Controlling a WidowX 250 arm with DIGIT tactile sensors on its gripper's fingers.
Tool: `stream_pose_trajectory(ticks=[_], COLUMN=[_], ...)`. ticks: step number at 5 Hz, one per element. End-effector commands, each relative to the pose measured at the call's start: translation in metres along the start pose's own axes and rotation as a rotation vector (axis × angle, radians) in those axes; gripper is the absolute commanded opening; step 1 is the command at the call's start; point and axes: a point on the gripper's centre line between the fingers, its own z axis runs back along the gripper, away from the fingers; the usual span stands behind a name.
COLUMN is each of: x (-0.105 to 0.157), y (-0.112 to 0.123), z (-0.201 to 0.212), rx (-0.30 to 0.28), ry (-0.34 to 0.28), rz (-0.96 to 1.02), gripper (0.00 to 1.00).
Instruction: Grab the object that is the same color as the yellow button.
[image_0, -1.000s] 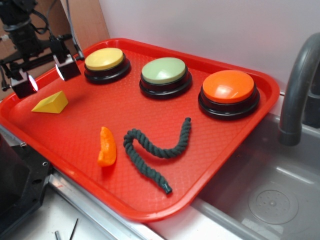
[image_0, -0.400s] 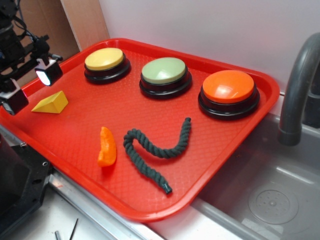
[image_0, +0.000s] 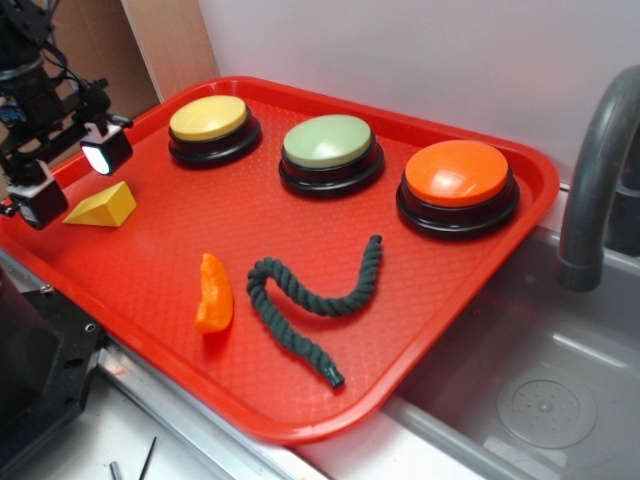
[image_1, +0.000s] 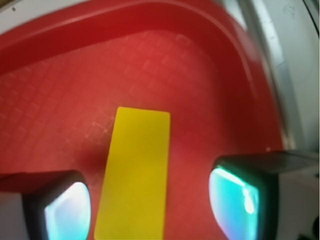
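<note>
Gripper (image_0: 70, 178) fingers stand spread wide at the left end of the red tray (image_0: 300, 400), holding nothing, with one finger (image_0: 106, 155) toward the back and the other (image_0: 42, 203) toward the tray's front-left rim. Just beside them, to the right, the yellow wedge (image_0: 102, 206) lies flat on the tray floor, not gripped and not plainly touched by either finger. From the wrist view the same wedge (image_1: 134, 175) shows as a long yellow slab running up between the two glowing finger pads (image_1: 67, 210), nearer the left-hand one, with a gap on each side (the tray's curved rim sweeps around above and to the right). At the back of the tray the yellow button (image_0: 209, 120) sits on its black base, near the rear finger but apart from it. Beside it stands the pale green button (image_0: 328, 143), then the orange button (image_0: 457, 173) at the right end. Nearer the front, an orange curved slice (image_0: 213, 293) lies well apart from the wedge, and a dark green rope (image_0: 310, 300) snakes just to its right. Beyond the tray's right edge are a grey sink (image_0: 540, 400) and a dark faucet (image_0: 590, 170).
</note>
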Motion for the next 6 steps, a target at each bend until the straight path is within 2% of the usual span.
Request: stream_pose_trajectory(ticks=[1,2,4,5,6], x=[-0.024,-0.028,-0.035,-0.029,-0.016], y=[0.014,0.012,0.016,0.015,0.017], z=[-0.015,-0.019,-0.021,-0.007,0.028], rx=[0.032,0.031,0.026,0.001,-0.088], ry=[0.027,-0.016,-0.036,-0.031,-0.045], rz=[0.034,-0.018,-0.064,-0.229,-0.478], gripper=[1.0,0.0,0.0,0.0,0.0])
